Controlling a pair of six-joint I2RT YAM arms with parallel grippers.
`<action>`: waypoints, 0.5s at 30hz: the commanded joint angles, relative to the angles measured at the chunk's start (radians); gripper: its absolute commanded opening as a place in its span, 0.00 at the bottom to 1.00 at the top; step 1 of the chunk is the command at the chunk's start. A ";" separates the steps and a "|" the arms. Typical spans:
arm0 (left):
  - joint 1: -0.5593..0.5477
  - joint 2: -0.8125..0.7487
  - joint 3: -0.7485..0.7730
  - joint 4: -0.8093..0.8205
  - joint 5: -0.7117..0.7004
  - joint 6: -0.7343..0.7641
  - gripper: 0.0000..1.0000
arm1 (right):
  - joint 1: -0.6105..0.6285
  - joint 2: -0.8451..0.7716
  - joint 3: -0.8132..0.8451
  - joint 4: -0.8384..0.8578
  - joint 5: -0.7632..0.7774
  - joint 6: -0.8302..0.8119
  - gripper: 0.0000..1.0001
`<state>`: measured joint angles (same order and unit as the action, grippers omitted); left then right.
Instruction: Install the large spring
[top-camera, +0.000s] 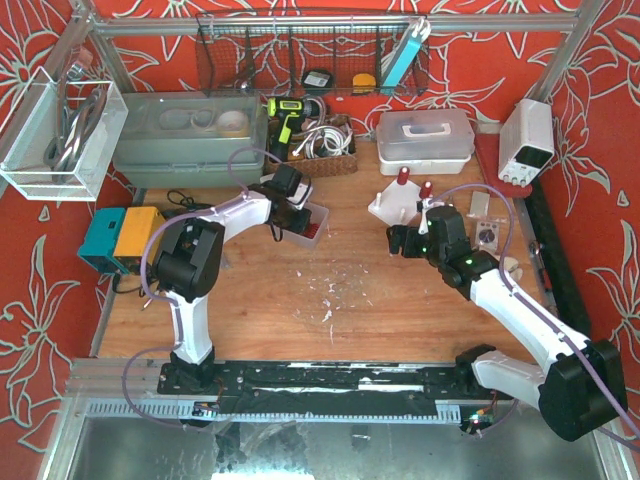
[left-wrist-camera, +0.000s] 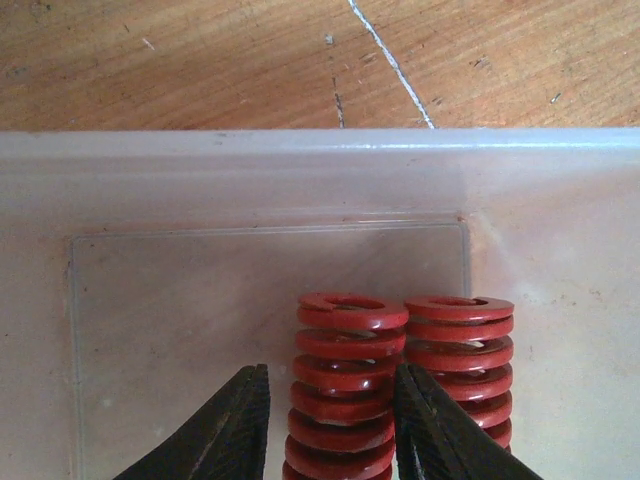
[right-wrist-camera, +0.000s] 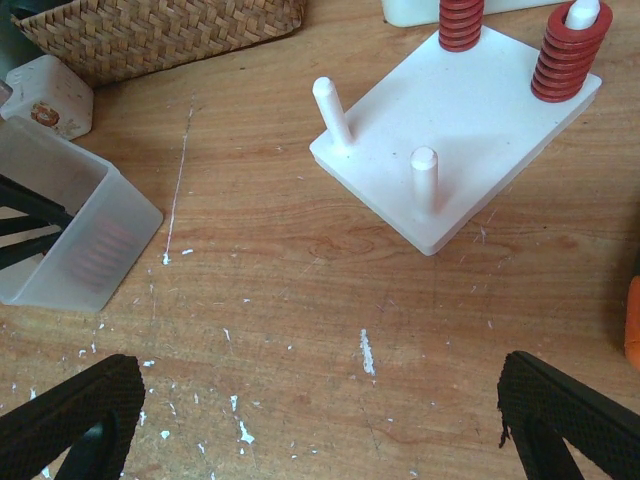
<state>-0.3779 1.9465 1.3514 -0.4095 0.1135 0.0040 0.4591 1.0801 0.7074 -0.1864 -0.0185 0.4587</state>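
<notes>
Reaching into the translucent bin (left-wrist-camera: 320, 150), the left gripper (left-wrist-camera: 330, 375) seems about to pinch one large red spring (left-wrist-camera: 350, 315) for lifting out, a second spring (left-wrist-camera: 460, 340) crowding just beside its right finger, while the right gripper (right-wrist-camera: 315, 370) hangs spread wide near the white peg board (right-wrist-camera: 470, 130), two bare pegs (right-wrist-camera: 424, 175) free.

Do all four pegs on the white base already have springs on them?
No, two red springs sit on the far pegs of the white base, while its two near pegs stand bare.
</notes>
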 joint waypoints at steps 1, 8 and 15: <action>0.001 0.029 0.033 -0.030 0.024 0.011 0.39 | 0.007 0.003 -0.001 0.005 0.007 0.003 0.97; 0.001 0.067 0.046 -0.048 -0.003 0.010 0.38 | 0.007 0.000 0.000 -0.001 0.011 0.000 0.97; 0.000 0.070 0.074 -0.084 -0.060 0.016 0.38 | 0.007 -0.002 -0.001 0.001 0.015 0.000 0.97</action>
<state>-0.3786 2.0060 1.3968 -0.4347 0.0967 0.0044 0.4591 1.0801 0.7074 -0.1864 -0.0181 0.4587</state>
